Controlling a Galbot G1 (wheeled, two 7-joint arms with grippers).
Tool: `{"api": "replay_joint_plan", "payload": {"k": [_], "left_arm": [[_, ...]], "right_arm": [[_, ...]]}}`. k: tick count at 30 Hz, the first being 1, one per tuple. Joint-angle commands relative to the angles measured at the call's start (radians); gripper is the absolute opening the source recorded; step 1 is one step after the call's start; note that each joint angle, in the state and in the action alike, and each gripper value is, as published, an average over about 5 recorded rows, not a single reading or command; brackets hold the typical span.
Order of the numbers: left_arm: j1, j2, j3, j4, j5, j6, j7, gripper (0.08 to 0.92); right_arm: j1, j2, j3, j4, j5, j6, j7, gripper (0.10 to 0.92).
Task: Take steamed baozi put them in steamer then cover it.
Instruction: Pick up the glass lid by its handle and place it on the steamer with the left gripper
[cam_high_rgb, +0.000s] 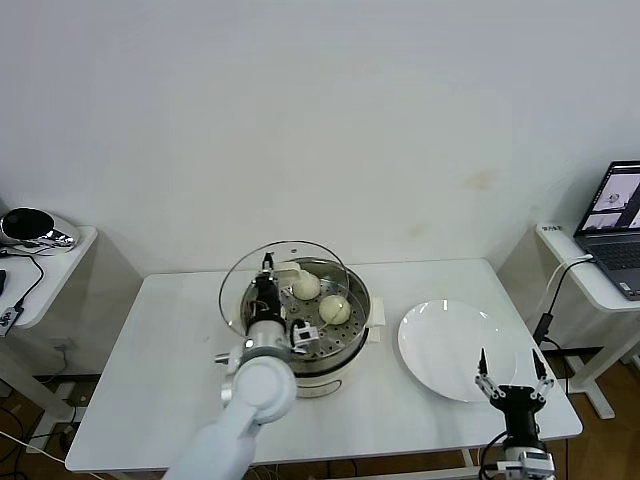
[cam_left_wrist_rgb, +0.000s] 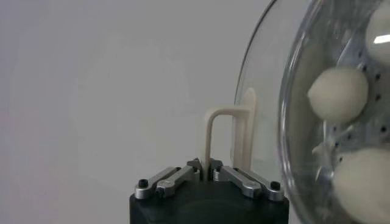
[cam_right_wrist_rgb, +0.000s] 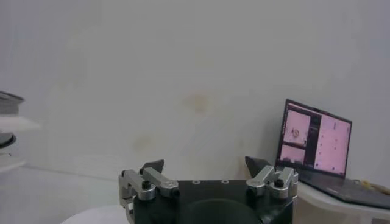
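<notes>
The steamed baozi (cam_high_rgb: 307, 286) lie inside the steamer (cam_high_rgb: 340, 350), a shiny steel basket with a perforated floor that sits on a cream-white pot base near the middle of the white table (cam_high_rgb: 150, 380). Two cream-white buns show clearly in the head view, one toward the back of the basket and a second (cam_high_rgb: 335, 309) just beside it, nearer the right rim; the left arm hides part of the basket floor, so any others cannot be made out. In the left wrist view the buns (cam_left_wrist_rgb: 339, 95) appear through the glass against the dotted steel bottom. The cover (cam_high_rgb: 245, 280), a clear glass lid with a metal rim, is tilted up on edge over the left side of the steamer, not lying flat on it. Its cream rectangular handle (cam_left_wrist_rgb: 226, 137) is pinched by the left gripper (cam_left_wrist_rgb: 205, 167), whose fingers are pressed together on one leg of the handle loop. To the right of the steamer, apart from it, lies a flat white plate (cam_high_rgb: 440, 350). The right gripper (cam_high_rgb: 513, 380) hovers at the plate's near right edge with its fingers spread wide and nothing between them. Farther right, on a separate side table, an open laptop (cam_high_rgb: 612, 225) shows a lit screen.
</notes>
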Motion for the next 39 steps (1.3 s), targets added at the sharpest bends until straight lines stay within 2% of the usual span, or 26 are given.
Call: {"api": "replay_joint_plan", "payload": {"k": [1, 15, 32, 39], "left_arm": [[0.007, -0.081, 0.041, 0.086, 0.102, -0.007, 0.011, 0.148], [0.046, -0.113, 0.022, 0.122, 0.153, -0.039, -0.025, 0.148], [0.043, -0.137, 0.026, 0.135, 0.144, -0.039, -0.025, 0.148], [0.062, -0.121, 0.021, 0.06, 0.103, -0.028, -0.027, 0.166]], "right_arm": [[-0.002, 0.003, -0.008, -0.003, -0.01, 0.007, 0.004, 0.823], [-0.014, 0.007, -0.025, -0.012, -0.025, 0.029, 0.006, 0.823], [-0.017, 0.006, -0.028, -0.013, -0.028, 0.036, 0.004, 0.823], [-0.017, 0.003, -0.03, -0.012, -0.03, 0.034, 0.004, 0.823]]}}
